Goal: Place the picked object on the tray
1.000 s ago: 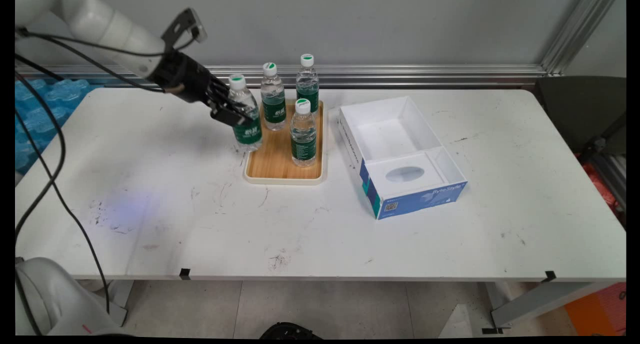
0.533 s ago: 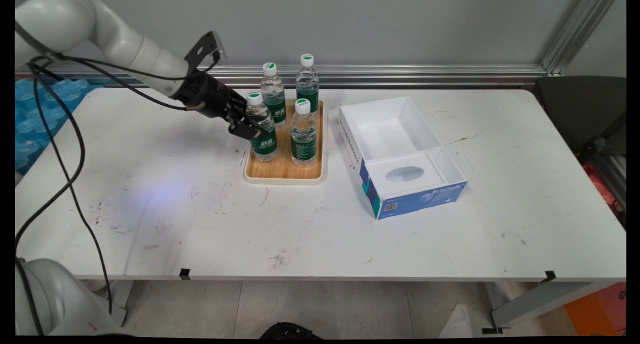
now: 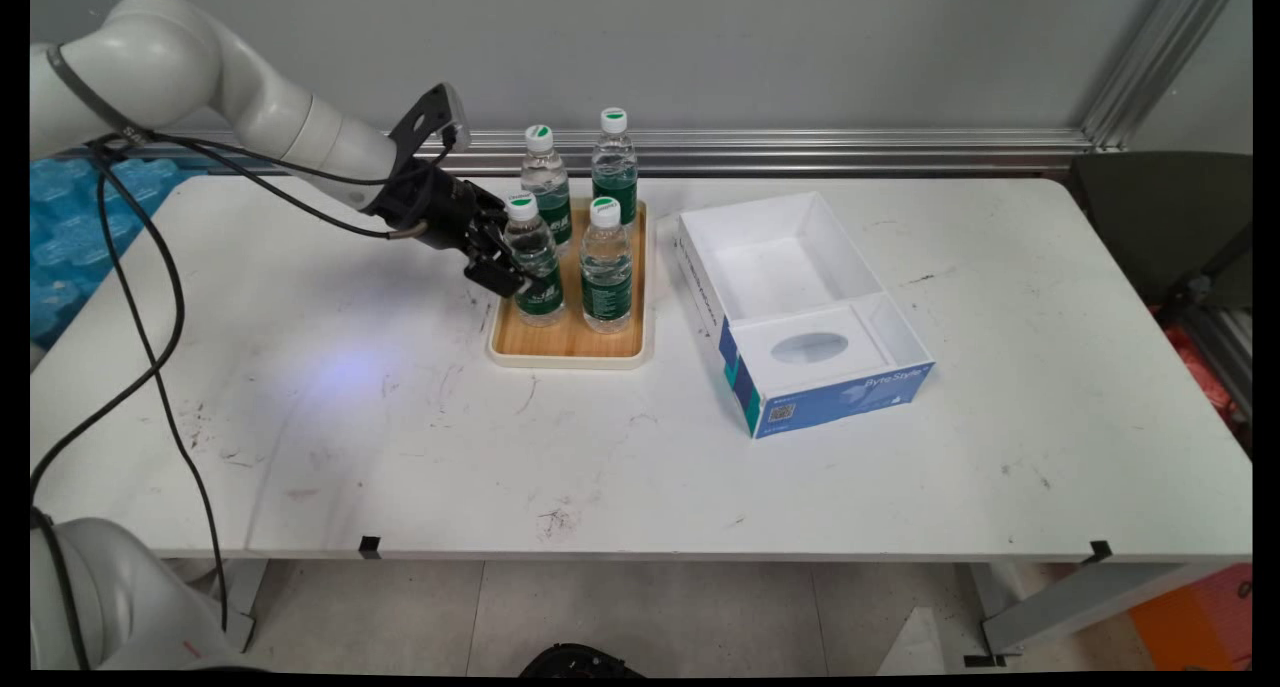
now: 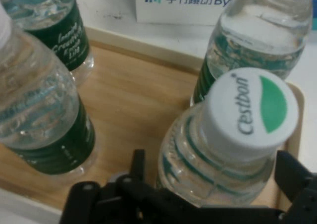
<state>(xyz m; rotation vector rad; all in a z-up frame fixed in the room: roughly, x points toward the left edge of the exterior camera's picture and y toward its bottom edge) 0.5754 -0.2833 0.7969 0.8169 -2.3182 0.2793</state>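
Observation:
My gripper (image 3: 512,272) is open around a clear water bottle (image 3: 535,272) with a green label and a white cap. It stands upright on the front-left part of the wooden tray (image 3: 565,345). In the hand view its cap (image 4: 250,110) sits between my fingers (image 4: 297,177), with the tray's wood (image 4: 133,100) below. Three more such bottles stand on the tray: back left (image 3: 547,192), back right (image 3: 614,167) and front right (image 3: 606,267), the last close beside this one.
An open white and blue cardboard box (image 3: 800,307) lies right of the tray. Blue packing material (image 3: 60,227) shows beyond the table's left edge, and a dark chair (image 3: 1170,227) beyond the right edge. Black cables (image 3: 150,347) hang at the left.
The gripper has carried the bottle to the right and downward, from beside the tray's left edge onto the tray's front-left part. The other three bottles have not moved.

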